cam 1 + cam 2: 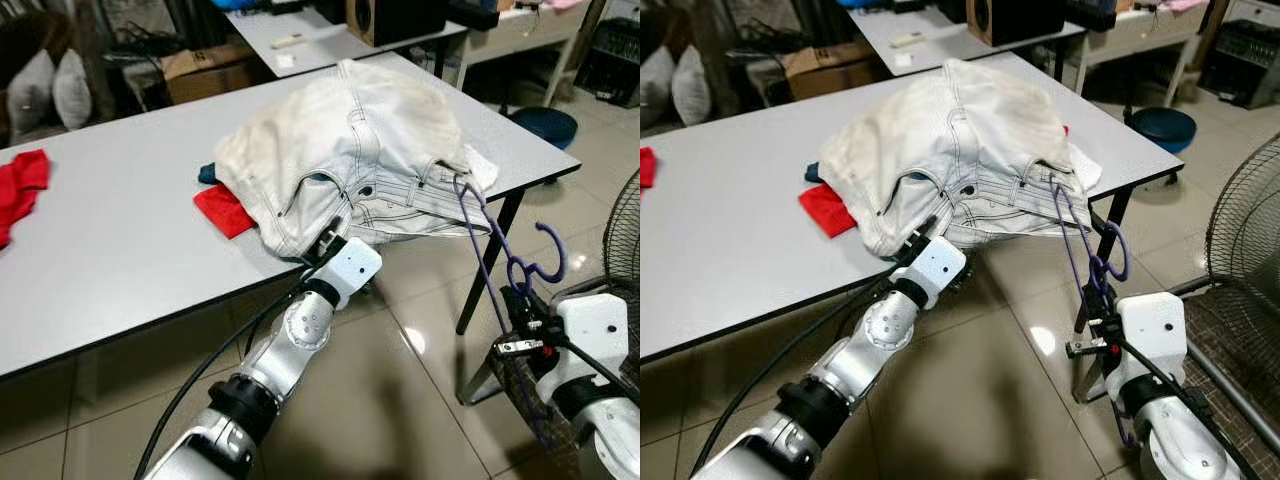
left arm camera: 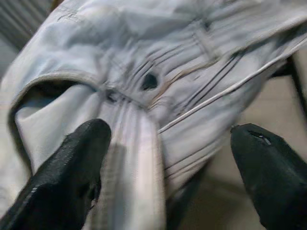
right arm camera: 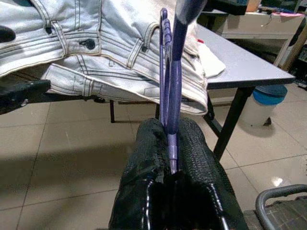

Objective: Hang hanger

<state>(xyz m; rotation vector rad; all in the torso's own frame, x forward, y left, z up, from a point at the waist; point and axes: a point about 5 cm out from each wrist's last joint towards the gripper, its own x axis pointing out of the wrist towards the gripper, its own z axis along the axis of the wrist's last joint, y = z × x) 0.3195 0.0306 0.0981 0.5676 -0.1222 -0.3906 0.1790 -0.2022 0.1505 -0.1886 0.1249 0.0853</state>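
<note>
The right gripper [image 3: 171, 158] has its two black fingers [image 3: 144, 158] pressed together on the purple hanger [image 3: 171, 96], whose thin wire rises straight out from between the fingertips. Beyond the fingers, pale jeans [image 3: 110, 48] droop over the edge of a grey table [image 3: 240, 67]. Past that stands a blue bin [image 3: 266, 103] on the tiled floor [image 3: 62, 158].

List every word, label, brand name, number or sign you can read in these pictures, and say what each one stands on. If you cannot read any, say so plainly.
No text can be read in any view.
Cardboard box behind the table: no legible print; too small to tell.
White jeans: stitching and a button, no readable label.
Purple hanger, held in the right gripper: no marking.
Left gripper, open at the jeans' waistband: no marking.
</note>
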